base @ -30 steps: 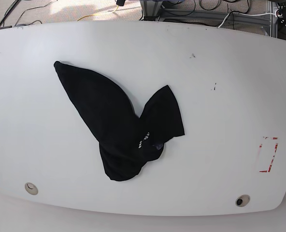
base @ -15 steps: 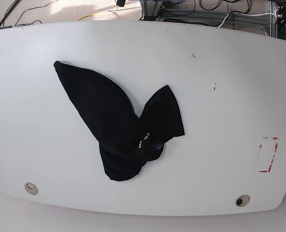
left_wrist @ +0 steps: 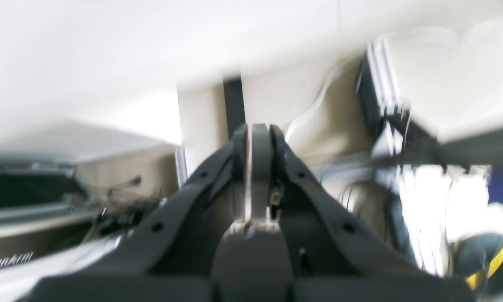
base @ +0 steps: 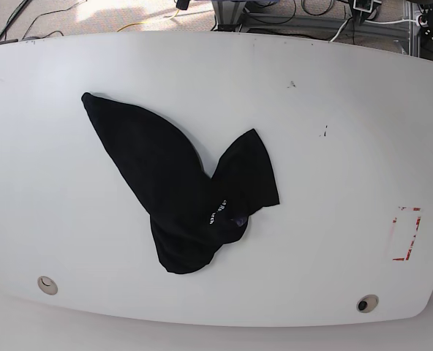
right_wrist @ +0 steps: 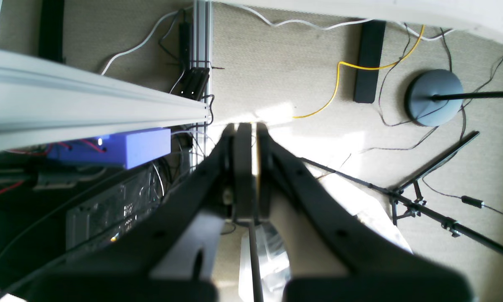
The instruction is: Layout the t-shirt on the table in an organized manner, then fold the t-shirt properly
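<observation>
Left wrist view: The picture is heavily blurred. The left gripper (left_wrist: pixel 259 134) fills the lower centre, its two dark jaws pressed together at the tips with nothing between them; it is clenched and empty. Behind it only pale surfaces, a dark vertical bar (left_wrist: pixel 233 100) and a blurred yellow-and-black shape (left_wrist: pixel 492 262) at the lower right corner can be made out. Neither the t-shirt nor the table top can be identified here.

Right wrist view: The right gripper (right_wrist: pixel 245 130) is likewise clenched, jaws meeting at the tips, holding nothing. It points at a beige carpeted floor (right_wrist: pixel 285 54). A grey aluminium rail (right_wrist: pixel 87 105) runs across the upper left, with a blue box (right_wrist: pixel 129 147) just beneath it. On the floor lie a yellow cable (right_wrist: pixel 339 79), a white cable (right_wrist: pixel 301 23), a round grey stand base (right_wrist: pixel 433 96) and black tripod legs (right_wrist: pixel 436 167). The t-shirt is not in this view.

Base view: The table (base: pixel 348 146) is a white top with rounded corners. The black t-shirt (base: pixel 180 190) lies crumpled, not spread out, left of the table's centre. One long lobe tapers toward the far left part of the top; a shorter lobe rises toward the middle; both join in a bunched mass nearer the near edge. Small white lettering (base: pixel 212 212) and a purplish patch (base: pixel 238 219) show at that bunched part. A red tape rectangle (base: pixel 405 234) sits near the right edge, well apart from the shirt. Two round holes lie along the near edge, one at the left (base: pixel 47 284) and one at the right (base: pixel 366 303). Dark specks (base: pixel 324 131) mark the far right area. Only the left gripper's tip appears in this view, at the top edge, right of centre.
</observation>
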Robot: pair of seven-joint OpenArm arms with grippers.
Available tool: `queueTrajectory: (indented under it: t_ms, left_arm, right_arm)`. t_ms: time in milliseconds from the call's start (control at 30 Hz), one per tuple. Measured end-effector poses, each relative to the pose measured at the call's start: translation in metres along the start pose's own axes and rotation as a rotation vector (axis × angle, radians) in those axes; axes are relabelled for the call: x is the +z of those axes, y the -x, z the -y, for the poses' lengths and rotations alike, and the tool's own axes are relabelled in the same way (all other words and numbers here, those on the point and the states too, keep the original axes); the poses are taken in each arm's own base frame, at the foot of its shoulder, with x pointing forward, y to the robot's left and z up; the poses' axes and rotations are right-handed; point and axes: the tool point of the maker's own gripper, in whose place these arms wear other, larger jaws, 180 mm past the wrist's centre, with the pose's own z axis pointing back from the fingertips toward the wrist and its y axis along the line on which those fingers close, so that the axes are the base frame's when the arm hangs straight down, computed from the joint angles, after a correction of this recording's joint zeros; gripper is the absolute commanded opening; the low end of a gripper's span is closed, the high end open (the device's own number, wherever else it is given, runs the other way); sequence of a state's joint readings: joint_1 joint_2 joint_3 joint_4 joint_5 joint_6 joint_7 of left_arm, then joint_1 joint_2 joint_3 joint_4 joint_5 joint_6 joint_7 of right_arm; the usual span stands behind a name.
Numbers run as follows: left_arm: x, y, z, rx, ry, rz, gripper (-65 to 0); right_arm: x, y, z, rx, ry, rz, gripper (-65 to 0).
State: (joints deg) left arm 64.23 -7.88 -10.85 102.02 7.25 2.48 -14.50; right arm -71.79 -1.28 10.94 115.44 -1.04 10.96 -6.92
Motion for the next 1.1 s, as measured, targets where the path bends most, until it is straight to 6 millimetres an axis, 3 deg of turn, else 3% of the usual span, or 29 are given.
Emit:
queueTrajectory:
  t_ms: [333, 933, 1100]
  left_arm:
    - [-0.016, -0.034, -0.007, 0.022, -0.027, 0.098, -65.0]
    - [-0.061, -0.096, -0.022, 0.052, -0.092, 0.292, -64.6]
    - [-0.066, -0.105, -0.027, 0.055, -0.108, 0.317, -64.6]
  right_arm:
    - [-0.008, -0.029, 0.034, 0.027, 0.085, 0.107, -64.4]
    - [-0.046, -0.12, 0.042, 0.056, 0.056, 0.361, -63.9]
    - [-0.052, -0.145, 0.042, 0.059, 0.055, 0.427, -63.7]
